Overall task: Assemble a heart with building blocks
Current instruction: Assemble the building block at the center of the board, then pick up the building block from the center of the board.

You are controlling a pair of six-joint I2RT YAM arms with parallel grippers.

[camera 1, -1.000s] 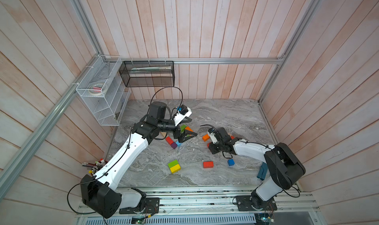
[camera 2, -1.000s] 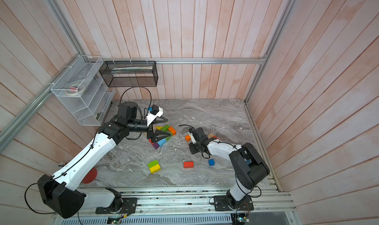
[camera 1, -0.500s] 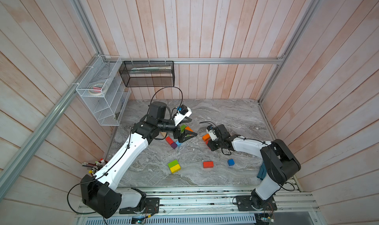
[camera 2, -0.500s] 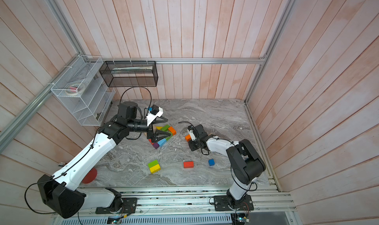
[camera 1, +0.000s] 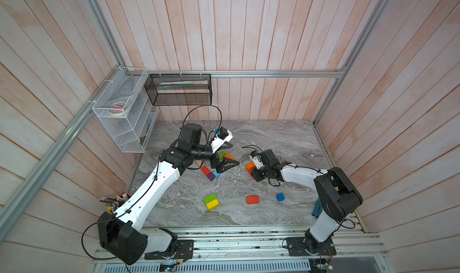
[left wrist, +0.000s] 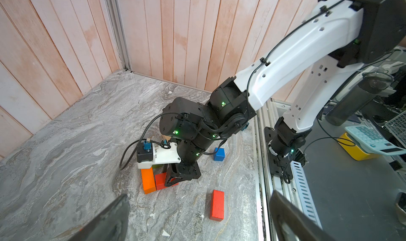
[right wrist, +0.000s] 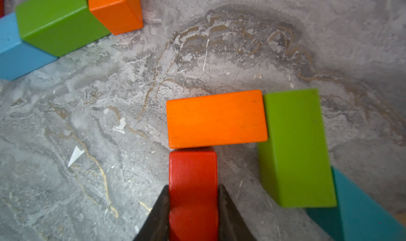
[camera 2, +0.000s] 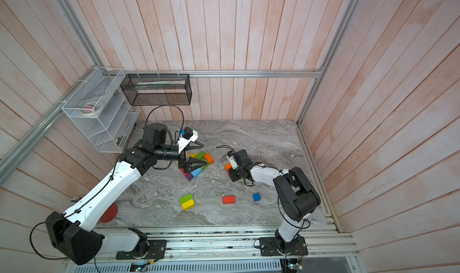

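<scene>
My right gripper (right wrist: 193,209) is shut on a red block (right wrist: 193,176) low over the table. The block's end touches the long side of an orange block (right wrist: 216,119), which abuts a green block (right wrist: 296,147) with a teal block (right wrist: 362,207) beside it. In a top view this group (camera 1: 249,166) lies right of centre. My left gripper (camera 1: 230,154) hangs open and holds nothing above a second cluster of green (camera 1: 222,155), orange, red (camera 1: 205,170), purple and light-blue blocks. In the left wrist view its fingers (left wrist: 109,220) stand wide apart.
Loose near the table's front lie a green and yellow pair (camera 1: 211,202), a red brick (camera 1: 252,199) and a blue cube (camera 1: 280,197). A dark-blue bar (camera 1: 317,208) leans by the right arm's base. A white wire shelf (camera 1: 119,115) and a black mesh basket (camera 1: 178,90) hang at the back left.
The right arm has shifted a little to the left, carrying the red block up to the orange block. The left arm has stayed still and open.
</scene>
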